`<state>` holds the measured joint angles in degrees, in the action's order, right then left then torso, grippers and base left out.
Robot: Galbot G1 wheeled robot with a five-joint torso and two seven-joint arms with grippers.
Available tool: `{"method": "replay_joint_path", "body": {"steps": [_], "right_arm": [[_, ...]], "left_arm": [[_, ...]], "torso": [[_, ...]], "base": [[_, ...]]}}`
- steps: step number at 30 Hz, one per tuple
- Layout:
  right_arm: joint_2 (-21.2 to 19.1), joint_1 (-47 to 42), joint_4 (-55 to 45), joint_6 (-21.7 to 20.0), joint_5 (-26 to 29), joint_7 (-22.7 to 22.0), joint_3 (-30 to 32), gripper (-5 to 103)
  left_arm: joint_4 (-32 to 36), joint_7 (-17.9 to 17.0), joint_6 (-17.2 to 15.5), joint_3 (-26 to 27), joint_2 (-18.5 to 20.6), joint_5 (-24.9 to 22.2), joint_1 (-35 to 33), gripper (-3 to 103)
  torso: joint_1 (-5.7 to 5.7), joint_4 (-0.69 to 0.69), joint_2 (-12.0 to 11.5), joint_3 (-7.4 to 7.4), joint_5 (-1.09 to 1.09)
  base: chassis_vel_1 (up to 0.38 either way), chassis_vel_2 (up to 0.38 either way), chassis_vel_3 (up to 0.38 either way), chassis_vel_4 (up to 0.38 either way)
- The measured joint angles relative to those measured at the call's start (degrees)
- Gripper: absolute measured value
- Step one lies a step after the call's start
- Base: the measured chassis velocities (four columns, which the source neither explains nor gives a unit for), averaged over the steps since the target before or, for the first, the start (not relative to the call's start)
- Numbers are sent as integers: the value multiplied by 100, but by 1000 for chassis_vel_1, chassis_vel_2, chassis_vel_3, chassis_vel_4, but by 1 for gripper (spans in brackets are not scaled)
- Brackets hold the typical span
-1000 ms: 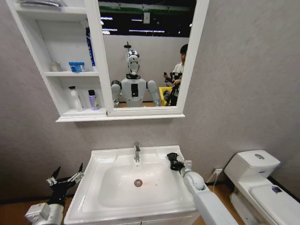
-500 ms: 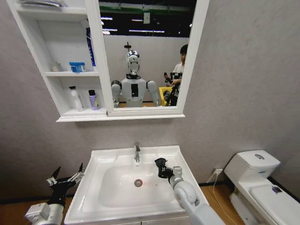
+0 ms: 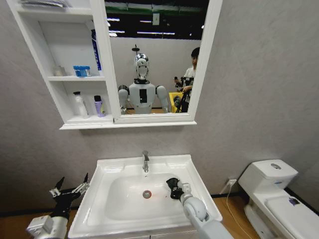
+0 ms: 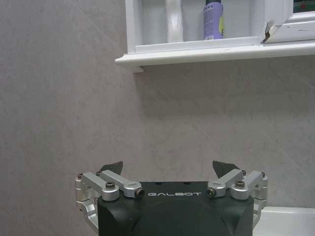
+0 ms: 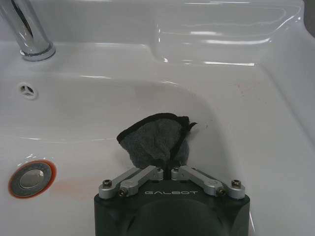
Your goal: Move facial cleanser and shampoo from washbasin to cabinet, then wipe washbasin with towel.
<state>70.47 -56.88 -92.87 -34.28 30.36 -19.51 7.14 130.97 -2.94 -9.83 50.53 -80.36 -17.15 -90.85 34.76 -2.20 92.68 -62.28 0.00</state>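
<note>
Right claw [image 3: 174, 187] moved into washbasin [image 3: 119, 168] bowl gripping towel [image 5: 156, 141], left claw [image 4: 169, 169] wide

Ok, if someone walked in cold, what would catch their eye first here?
Probably the right gripper, shut on the black towel and pressed into the bowl of the washbasin, right of the drain. Next, the two bottles on the lowest shelf of the cabinet above. The left gripper hangs open off the basin's left side.

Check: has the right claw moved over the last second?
Yes. The right claw, shut on the towel, moved from the washbasin's back right rim into the bowl, toward the drain.
</note>
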Motion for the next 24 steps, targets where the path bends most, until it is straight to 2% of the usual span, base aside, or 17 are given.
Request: {"method": "replay_joint_path", "body": {"steps": [7, 20, 24], "right_arm": [[130, 69, 345, 164, -135, 295, 5, 2], [464, 176, 690, 268, -196, 454, -194, 2], [592, 230, 786, 281, -37, 485, -285, 2]], "left_arm": [[0, 0, 0, 0, 0, 0, 0, 100], [0, 0, 0, 0, 0, 0, 0, 100], [0, 0, 0, 0, 0, 0, 0, 100]], "torso": [[0, 0, 0, 0, -1], [0, -1, 0, 0, -1], [0, -1, -1, -1, -1]], "base": [[0, 0, 0, 0], [0, 0, 0, 0], [0, 0, 0, 0]]}}
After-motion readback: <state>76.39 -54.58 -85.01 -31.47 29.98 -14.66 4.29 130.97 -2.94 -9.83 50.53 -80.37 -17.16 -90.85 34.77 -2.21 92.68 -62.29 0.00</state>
